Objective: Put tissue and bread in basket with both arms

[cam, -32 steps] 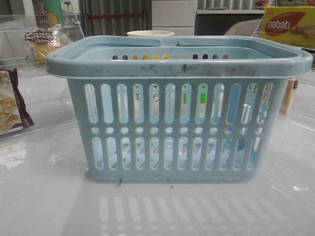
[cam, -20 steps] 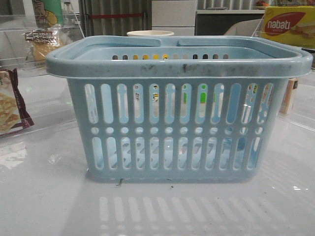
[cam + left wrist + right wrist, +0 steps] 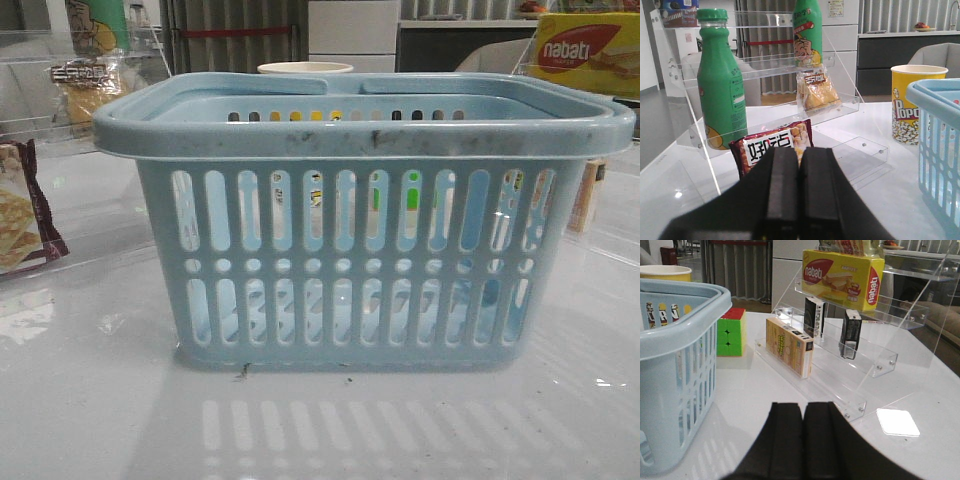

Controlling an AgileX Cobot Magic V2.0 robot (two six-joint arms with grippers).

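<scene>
The basket (image 3: 360, 215), slotted light-blue plastic with a thick scuffed rim, stands on the glossy white surface (image 3: 90, 410). The left gripper (image 3: 799, 195) has its flat black fingers pressed together on nothing, and beyond it the bread (image 3: 816, 91), a crinkly clear packet, sits on a clear acrylic shelf (image 3: 850, 102). The right gripper (image 3: 803, 440) is likewise closed and empty, with the tissue (image 3: 850, 333), a slim black pack, upright on the acrylic rack (image 3: 875, 362) beyond it.

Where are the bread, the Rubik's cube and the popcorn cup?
bread (image 3: 814, 92): left wrist view, on the yellow-orange middle of the clear packet.
Rubik's cube (image 3: 730, 333): right wrist view, on its green side face.
popcorn cup (image 3: 910, 112): left wrist view, on the yellow printed wall.
</scene>
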